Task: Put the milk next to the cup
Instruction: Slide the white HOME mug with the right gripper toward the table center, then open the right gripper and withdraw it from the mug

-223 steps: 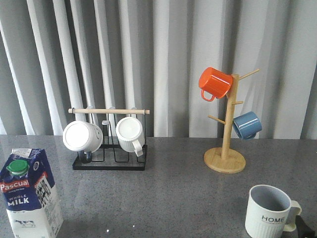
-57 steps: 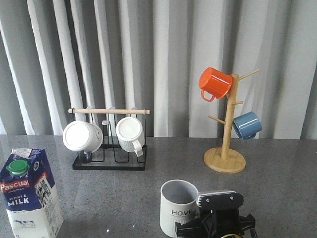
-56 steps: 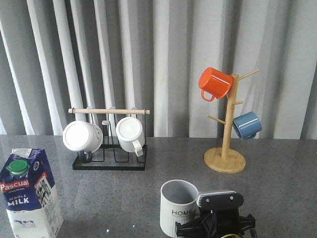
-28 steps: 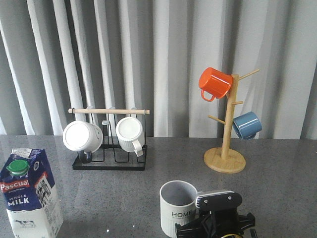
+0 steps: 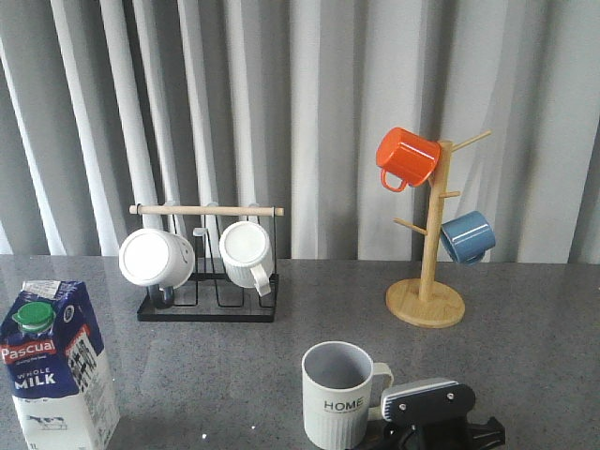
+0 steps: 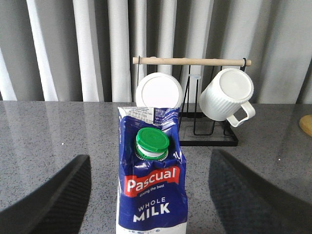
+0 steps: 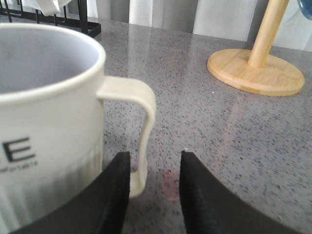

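Observation:
The milk (image 5: 58, 370) is a blue and white carton with a green cap, standing upright at the front left of the table. In the left wrist view the milk (image 6: 152, 195) stands between the partly open fingers of my left gripper (image 6: 150, 158), untouched. The cup (image 5: 339, 394), off-white with "HOME" lettering, stands upright at the front middle. My right gripper (image 5: 401, 418) is just right of it. In the right wrist view the cup (image 7: 48, 122) has its handle (image 7: 142, 126) between the parted fingers of my right gripper (image 7: 156, 155), close to one finger, not clamped.
A black wire rack (image 5: 206, 305) with a wooden bar holds two plain white mugs at the back left. A wooden mug tree (image 5: 427, 300) at the back right carries an orange mug (image 5: 408, 157) and a blue mug (image 5: 467, 236). Grey curtains close the back.
The cup went from the front right to the front middle, carried by my right gripper. In the last half second that gripper let go of the handle and drew back to the right.

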Available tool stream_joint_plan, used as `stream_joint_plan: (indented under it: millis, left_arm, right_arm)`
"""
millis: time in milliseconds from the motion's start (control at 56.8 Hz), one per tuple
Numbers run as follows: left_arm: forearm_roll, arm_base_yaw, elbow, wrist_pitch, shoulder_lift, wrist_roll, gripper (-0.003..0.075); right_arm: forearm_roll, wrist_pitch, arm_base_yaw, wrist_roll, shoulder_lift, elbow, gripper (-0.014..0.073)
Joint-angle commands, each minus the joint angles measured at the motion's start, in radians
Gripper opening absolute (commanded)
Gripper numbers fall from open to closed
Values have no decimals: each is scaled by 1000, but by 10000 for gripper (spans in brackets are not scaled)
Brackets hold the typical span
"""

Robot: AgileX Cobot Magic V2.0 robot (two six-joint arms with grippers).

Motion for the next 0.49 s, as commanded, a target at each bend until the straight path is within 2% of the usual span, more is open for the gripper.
stream_joint_plan:
  millis: [0, 211, 387, 475]
  left_arm:
    - [-7, -6, -34, -72, -1, -8, 485]
    - [-7, -6, -34, -72, -1, -8, 485]
    - [-7, -6, -34, -72, -1, -8, 485]
    - [-7, -6, -34, -72, -1, -8, 485]
  right_arm:
    - [-32, -107, 0, -4, -94, 24, 265]
    - [-88, -109, 0, -4, -245, 122, 265]
    - [-125, -20, 0, -7, -400, 192, 265]
    - [-117, 39, -3, -64, -476, 209, 262]
